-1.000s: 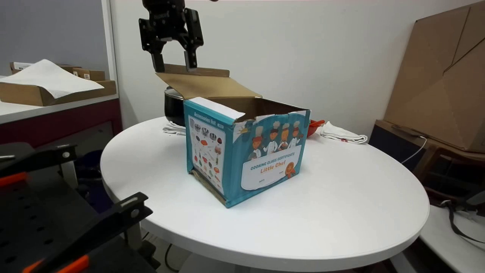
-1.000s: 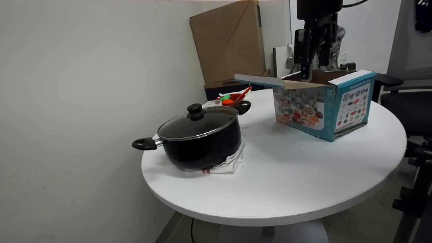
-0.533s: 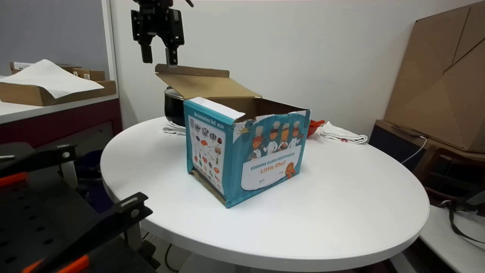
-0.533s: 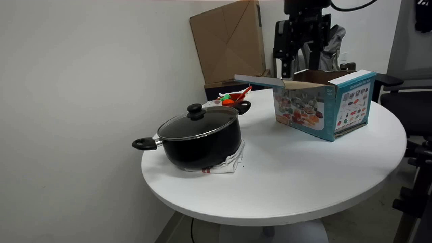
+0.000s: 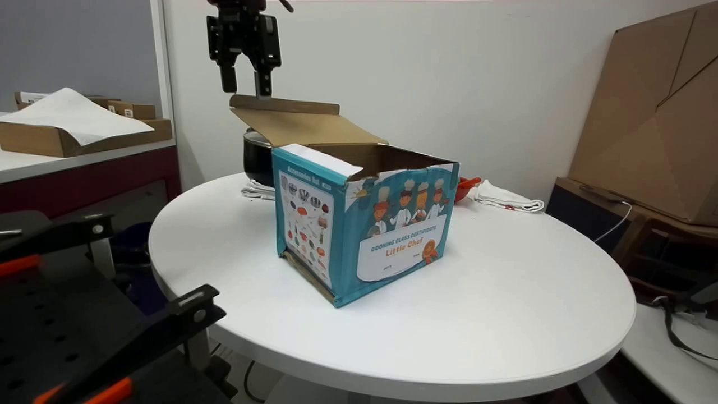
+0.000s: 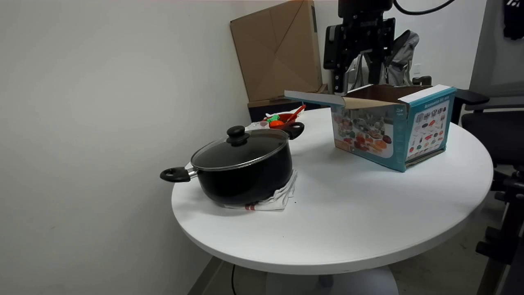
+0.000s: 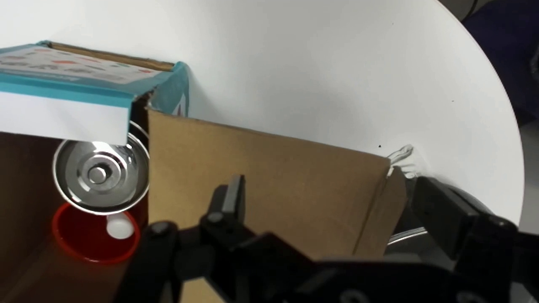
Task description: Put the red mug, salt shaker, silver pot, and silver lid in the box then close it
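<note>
The box (image 5: 362,224) stands on the round table with its large brown flap (image 7: 269,181) folded outward. Inside it, the wrist view shows the round silver lid (image 7: 97,174) with a knob. Another metal rim, apparently of the silver pot (image 7: 140,128), peeks out under the lid; the rest is covered. Below these is the red mug (image 7: 76,235), seen from above. A white round-ended thing (image 7: 120,227), possibly the salt shaker, lies at its edge. My gripper (image 5: 245,90) is open and holds nothing. It hangs above the flap's outer end, fingers wide apart in the wrist view (image 7: 330,198).
A large black pot (image 6: 245,180) with a glass lid sits on a folded towel beside the flap. Near the wall is a red bowl (image 6: 286,119) with toy food. Behind the table lean big brown cartons (image 6: 278,53). A white cloth (image 5: 507,196) lies at the table edge.
My open gripper has shifted slightly sideways near the flap's outer end, at about the same height. The box, its flap and the other things have stayed put.
</note>
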`<action>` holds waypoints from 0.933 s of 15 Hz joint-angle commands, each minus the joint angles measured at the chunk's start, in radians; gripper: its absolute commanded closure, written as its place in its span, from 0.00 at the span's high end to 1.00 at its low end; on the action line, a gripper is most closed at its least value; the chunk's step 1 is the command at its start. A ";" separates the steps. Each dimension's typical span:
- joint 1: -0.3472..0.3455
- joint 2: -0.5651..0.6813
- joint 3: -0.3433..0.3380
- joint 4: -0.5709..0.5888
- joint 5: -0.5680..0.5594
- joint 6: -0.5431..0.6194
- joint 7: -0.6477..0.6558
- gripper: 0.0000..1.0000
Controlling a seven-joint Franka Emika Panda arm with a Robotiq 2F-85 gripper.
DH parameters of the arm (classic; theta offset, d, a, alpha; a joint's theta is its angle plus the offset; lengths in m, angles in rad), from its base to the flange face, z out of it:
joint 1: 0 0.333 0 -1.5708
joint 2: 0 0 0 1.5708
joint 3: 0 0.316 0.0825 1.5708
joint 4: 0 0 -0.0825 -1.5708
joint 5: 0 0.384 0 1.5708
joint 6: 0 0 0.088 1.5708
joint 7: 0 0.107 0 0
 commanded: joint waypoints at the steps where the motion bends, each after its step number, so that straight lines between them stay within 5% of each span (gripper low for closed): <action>1: -0.015 0.063 0.024 0.027 -0.047 0.055 0.064 1.00; 6: -0.002 0.120 0.044 0.052 -0.084 0.099 0.115 1.00; 8: -0.001 0.137 0.050 0.056 -0.121 0.112 0.146 0.74; 14: 0.000 0.135 0.039 0.054 -0.218 0.104 0.228 0.31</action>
